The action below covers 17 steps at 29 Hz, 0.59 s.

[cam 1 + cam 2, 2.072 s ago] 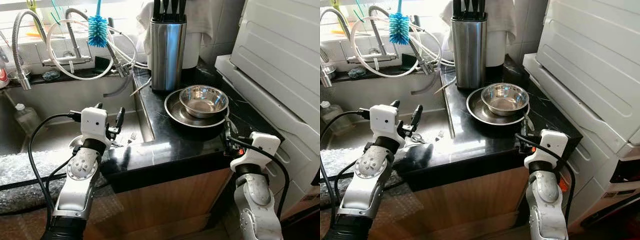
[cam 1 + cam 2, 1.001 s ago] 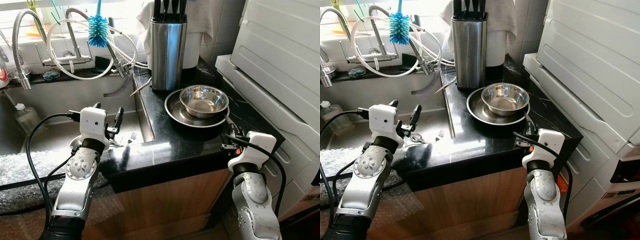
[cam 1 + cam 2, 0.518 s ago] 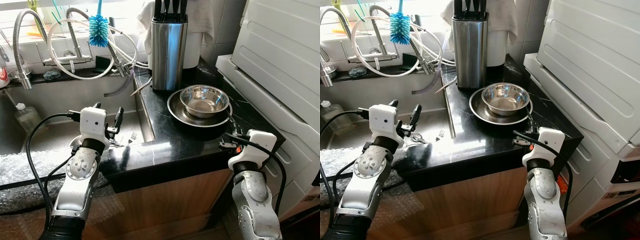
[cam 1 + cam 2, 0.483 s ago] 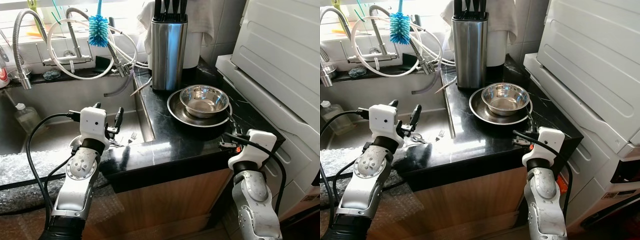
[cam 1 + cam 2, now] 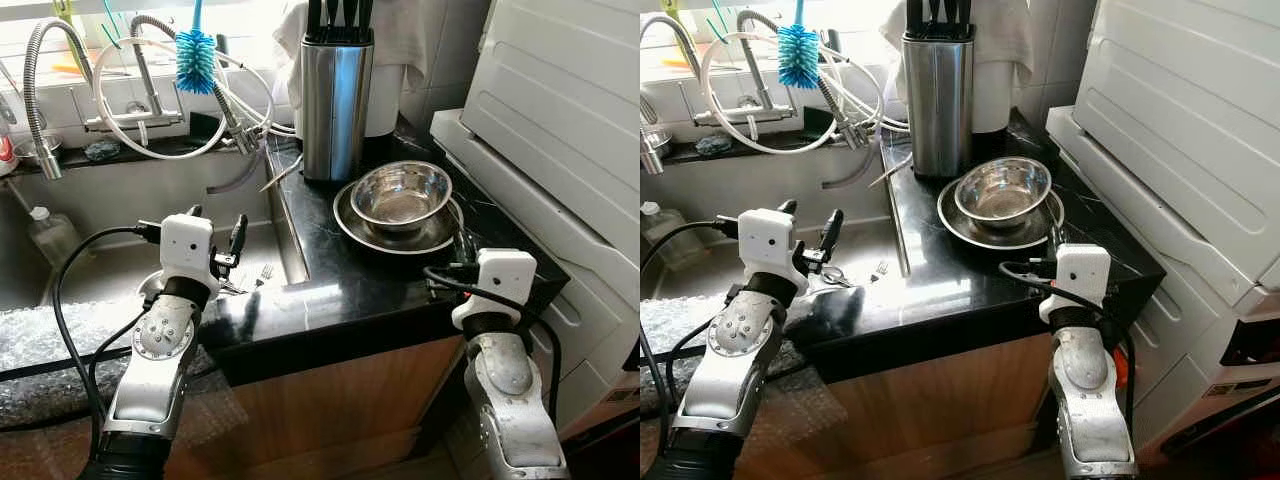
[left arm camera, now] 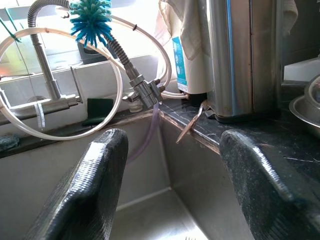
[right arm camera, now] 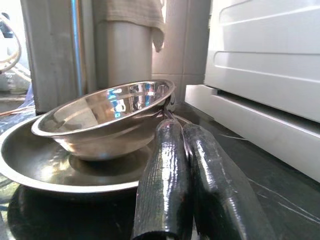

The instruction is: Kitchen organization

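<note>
On the plate [image 5: 362,226], bowl [image 5: 400,194] tilts left.

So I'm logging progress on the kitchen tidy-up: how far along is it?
Early. Nothing looks put away: the steel bowl sits tilted in the steel plate on the black counter. In hand: the right gripper, fingers together, reaches the bowl's rim. The left gripper hangs open above the sink. A fork lies in the sink.

One steel bowl [image 5: 401,195], one steel plate [image 5: 398,236], one knife block [image 5: 337,95], one blue brush [image 5: 196,58], one fork [image 5: 264,273], two faucets [image 5: 38,95]
</note>
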### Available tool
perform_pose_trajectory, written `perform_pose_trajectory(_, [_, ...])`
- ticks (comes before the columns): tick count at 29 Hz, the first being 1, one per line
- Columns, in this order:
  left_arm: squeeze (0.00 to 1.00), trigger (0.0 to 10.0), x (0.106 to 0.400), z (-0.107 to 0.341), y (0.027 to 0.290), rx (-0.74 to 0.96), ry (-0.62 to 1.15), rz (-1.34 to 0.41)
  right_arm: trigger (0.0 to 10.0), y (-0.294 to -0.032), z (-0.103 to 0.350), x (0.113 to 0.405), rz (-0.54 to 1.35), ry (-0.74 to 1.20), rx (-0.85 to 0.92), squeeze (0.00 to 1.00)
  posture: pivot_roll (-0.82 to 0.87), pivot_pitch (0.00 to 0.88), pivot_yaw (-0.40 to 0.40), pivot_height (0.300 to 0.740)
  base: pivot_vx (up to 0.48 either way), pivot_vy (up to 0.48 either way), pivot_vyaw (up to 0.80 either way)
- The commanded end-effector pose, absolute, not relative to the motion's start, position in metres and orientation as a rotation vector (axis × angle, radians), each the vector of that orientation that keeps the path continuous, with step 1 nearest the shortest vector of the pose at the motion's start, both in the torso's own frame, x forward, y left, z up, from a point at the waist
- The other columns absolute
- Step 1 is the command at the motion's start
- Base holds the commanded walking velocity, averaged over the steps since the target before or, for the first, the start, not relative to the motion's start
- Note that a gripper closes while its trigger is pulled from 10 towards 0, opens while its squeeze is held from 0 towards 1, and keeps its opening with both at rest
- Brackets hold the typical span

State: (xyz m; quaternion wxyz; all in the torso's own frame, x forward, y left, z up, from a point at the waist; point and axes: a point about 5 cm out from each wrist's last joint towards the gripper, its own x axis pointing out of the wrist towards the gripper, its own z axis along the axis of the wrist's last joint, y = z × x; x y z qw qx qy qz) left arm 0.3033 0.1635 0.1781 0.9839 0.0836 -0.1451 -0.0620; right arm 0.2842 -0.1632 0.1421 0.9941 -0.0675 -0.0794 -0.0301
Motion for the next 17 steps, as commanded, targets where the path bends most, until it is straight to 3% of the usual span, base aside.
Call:
perform_pose_trajectory(1, [0.00,10.0,0.3045,0.1854,0.1609,0.181,-0.314,-0.127,10.0,-0.1594,0.1536,0.2851,-0.039,-0.208,-0.164,0.00,-0.15,0.003,-0.007,0.740,0.000,0.000,0.00])
perform_pose_trajectory(6, [0.00,10.0,0.3042,0.1841,0.1595,0.179,-0.307,-0.138,10.0,-0.1571,0.1517,0.2837,0.007,-0.174,-0.281,0.00,-0.15,0.003,-0.007,0.740,0.000,0.000,0.00])
perform_pose_trajectory(12, [0.00,10.0,0.3042,0.1826,0.1574,0.173,-0.301,-0.149,10.0,-0.1579,0.1524,0.2785,0.065,-0.123,-0.573,0.00,-0.16,0.004,-0.006,0.740,0.000,0.000,0.00])
perform_pose_trajectory(17, [0.00,10.0,0.3035,0.1809,0.1533,0.164,-0.295,-0.164,10.0,-0.1651,0.1542,0.2767,0.017,-0.095,-0.575,0.00,-0.16,0.002,-0.006,0.740,0.000,0.000,0.00])
